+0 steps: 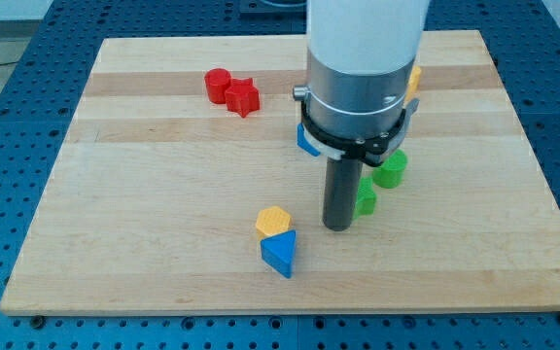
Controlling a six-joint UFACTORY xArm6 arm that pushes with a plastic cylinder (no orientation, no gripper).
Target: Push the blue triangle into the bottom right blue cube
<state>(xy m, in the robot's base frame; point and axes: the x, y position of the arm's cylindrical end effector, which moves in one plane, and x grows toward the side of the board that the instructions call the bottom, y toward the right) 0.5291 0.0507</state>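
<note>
The blue triangle (280, 254) lies near the view's bottom centre of the wooden board (144, 194), touching a yellow hexagon-like block (273, 221) just above it. My tip (338, 227) rests on the board to the right of the triangle and slightly above it, a short gap apart. A blue block (307, 142) shows only as a corner at the left of the arm's body; its shape cannot be made out.
A red cylinder (218, 85) and a red star (244, 96) sit touching at the upper left. Two green blocks (391, 170) (367, 198) lie just right of the rod. A yellow block (414, 80) peeks out behind the arm.
</note>
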